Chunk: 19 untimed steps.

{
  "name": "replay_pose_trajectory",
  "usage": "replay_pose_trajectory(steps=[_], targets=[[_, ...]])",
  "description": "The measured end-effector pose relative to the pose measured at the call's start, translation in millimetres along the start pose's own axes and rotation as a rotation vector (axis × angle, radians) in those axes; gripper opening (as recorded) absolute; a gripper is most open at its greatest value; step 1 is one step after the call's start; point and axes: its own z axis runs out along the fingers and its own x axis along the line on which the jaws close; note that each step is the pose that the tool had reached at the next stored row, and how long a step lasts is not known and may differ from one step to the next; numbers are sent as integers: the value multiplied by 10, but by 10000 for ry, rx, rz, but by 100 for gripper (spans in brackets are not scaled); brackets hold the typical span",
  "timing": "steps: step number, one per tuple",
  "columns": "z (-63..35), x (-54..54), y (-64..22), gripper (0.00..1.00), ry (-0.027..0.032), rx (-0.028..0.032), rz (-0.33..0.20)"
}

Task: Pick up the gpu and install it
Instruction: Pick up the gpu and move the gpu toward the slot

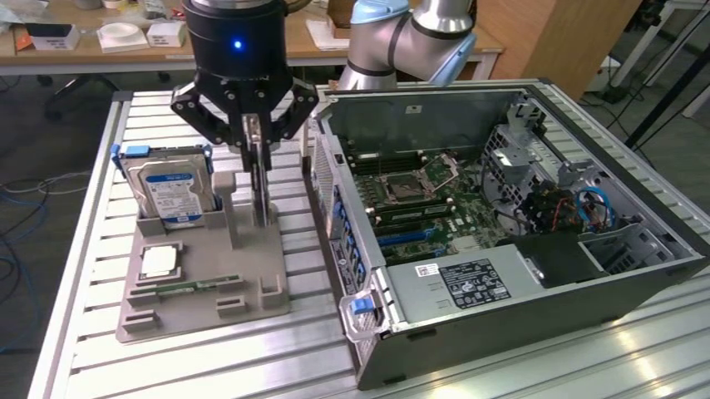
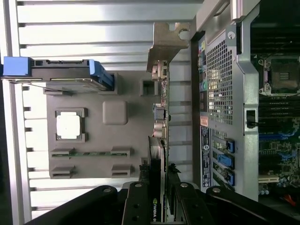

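Gripper (image 1: 258, 143) is pinching the gpu (image 1: 262, 195) edge-on, the card held upright above the grey holder (image 1: 189, 307) beside the open computer case (image 1: 500, 332), already lifted out.

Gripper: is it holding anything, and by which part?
Yes. The gripper is clamped on the gpu, pinching the upright card by its top edge, away from the metal bracket end.

Blackish gpu (image 1: 262, 198), grey tray (image 1: 253, 309) — silver drive (image 1: 172, 196) labelled blue-white.

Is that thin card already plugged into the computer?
No, the gpu stands upright over the grey tray, outside the case, in the gripper.
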Motion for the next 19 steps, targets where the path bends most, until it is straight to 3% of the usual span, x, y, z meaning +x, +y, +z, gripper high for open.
replay_pose_trajectory(steps=[19], targets=[[-358,-10,10,26,-1,-1,0]])
